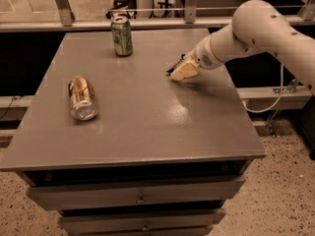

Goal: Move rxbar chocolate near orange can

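Observation:
The orange can (82, 98) lies on its side at the left of the grey table (147, 132), its silver top toward the front. My gripper (181, 71) is low over the table's right middle, at the end of the white arm (256, 31). A small black thing (173, 68), which looks like the rxbar chocolate, shows at the gripper's left tip. Most of it is hidden by the gripper, and it is not held but lies on the table. It is far to the right of the orange can.
A green and white can (122, 35) stands upright at the back of the table. The table has drawers (140, 198) below its front edge. A rail and glass wall (147, 14) run behind it. A cable (275, 97) hangs at the right.

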You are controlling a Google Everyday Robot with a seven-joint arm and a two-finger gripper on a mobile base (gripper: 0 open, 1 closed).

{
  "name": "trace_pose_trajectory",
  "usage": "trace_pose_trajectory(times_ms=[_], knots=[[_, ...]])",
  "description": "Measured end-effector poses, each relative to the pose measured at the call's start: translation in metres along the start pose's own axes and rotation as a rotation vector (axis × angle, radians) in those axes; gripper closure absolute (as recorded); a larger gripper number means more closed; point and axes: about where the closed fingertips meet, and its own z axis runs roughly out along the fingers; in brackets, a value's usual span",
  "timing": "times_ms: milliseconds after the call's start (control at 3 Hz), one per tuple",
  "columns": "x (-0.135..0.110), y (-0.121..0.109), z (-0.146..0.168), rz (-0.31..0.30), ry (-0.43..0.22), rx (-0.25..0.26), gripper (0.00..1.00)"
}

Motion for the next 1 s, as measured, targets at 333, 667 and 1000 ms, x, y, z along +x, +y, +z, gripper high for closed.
trace_pose_trajectory(times_ms=[333, 667, 1000], knots=[[0.002, 0.001, 0.001, 0.007, -0.005, -0.001, 0.65], [-0.006, 0.012, -0.007, -0.017, -0.029, -0.02, 0.96], [-0.022, 0.038, -0.016, -0.072, -0.068, -0.083, 1.0]])
